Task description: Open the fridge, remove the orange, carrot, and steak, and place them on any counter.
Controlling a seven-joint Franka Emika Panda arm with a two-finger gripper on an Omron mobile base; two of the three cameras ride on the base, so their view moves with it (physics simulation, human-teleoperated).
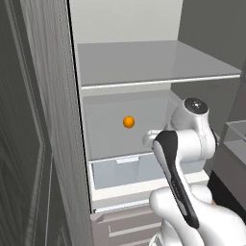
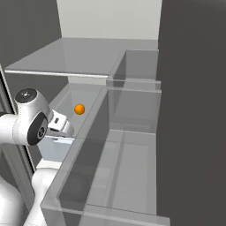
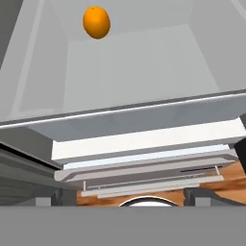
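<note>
Fridge standing open, orange on a shelf inside, gripper spread wide and empty.

In the left base view, the fridge point(image 1: 57, 120) is seen with its white interior exposed; a grey upper shelf point(image 1: 153, 65) spans it, and below that the orange point(image 1: 128, 122) is set alone toward the back of the lower shelf, above a pale drawer point(image 1: 125, 170). To its right the white arm is raised in front of the opening. In the hand view the gripper point(image 3: 122, 198) is shown with its dark tips far apart, nothing held between them, well short of the orange, which is seen upper left.
</note>
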